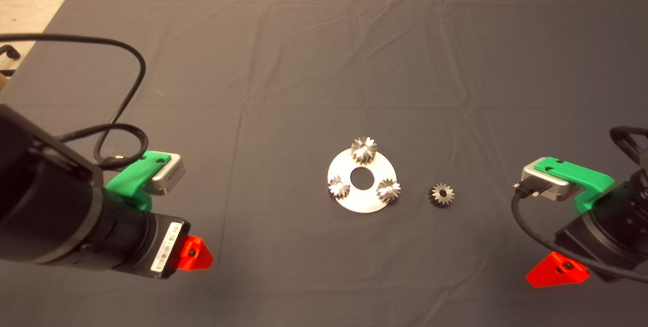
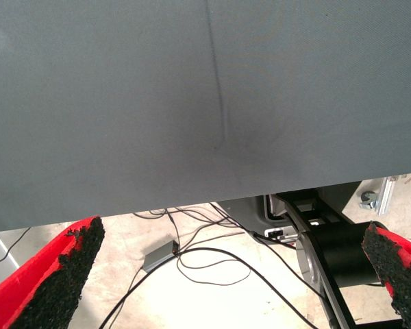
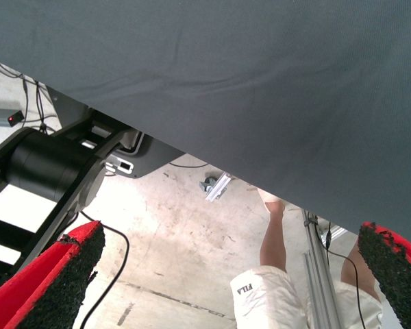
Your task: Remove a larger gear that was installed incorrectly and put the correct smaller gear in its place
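Black round arms, black cables looping off both; green gripper mounts, red triangular fingers with gritty black pads, white barcode label.

Both black arms hover low at the sides; left green gripper and right green gripper hold their jaws wide apart.

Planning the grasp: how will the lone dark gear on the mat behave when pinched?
The smaller gear looks like solid steel, so probably rigid and heavy for its size. Lying flat, it seems unlikely to roll. Its pointed teeth may slip between pads.
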### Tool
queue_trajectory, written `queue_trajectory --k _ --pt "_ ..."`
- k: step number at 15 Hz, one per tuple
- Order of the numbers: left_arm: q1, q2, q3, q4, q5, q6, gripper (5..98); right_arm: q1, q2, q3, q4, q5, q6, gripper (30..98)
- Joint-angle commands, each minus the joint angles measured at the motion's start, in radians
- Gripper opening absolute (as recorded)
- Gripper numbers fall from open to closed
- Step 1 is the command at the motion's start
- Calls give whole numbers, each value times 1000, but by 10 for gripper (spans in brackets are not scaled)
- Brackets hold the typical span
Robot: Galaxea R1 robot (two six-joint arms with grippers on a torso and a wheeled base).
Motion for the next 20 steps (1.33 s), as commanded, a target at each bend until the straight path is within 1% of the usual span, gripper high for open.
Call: queue_trajectory --k 1,3,5,7,8,9,10,12,13,15,17,20 --pt "-9 2 10 -9 17 -5 978 14 23 -106 -128 0 -65 977" --pt "-9 2 11 -9 17 -3 978 1 56 -218 -171 3 -150 977" --pt "-9 1 11 -9 17 4 978 -7 115 -341 -247 5 -221 977" --pt "-9 1 10 -9 12 3 978 -16 218 -459 -281 6 -281 977" --pt "-9 1 11 -9 12 4 978 -22 272 -503 -308 6 -307 977" --pt "-9 -1 11 -9 14 4 978 -28 316 -524 -343 6 -327 977" --pt "-9 -2 11 -9 14 4 978 -34 352 -541 -371 6 -339 977" --pt "-9 -1 11 -9 15 4 978 -72 404 -580 -421 6 -344 977" --pt "-9 -1 11 -9 15 6 978 -93 427 -574 -467 6 -351 977" --pt "-9 -2 11 -9 14 6 978 -104 468 -549 -527 5 -351 977" --pt "-9 -2 11 -9 13 6 978 -107 468 -546 -551 5 -350 977" --pt "-9 -2 11 -9 12 7 978 -164 469 -543 -622 6 -350 977"
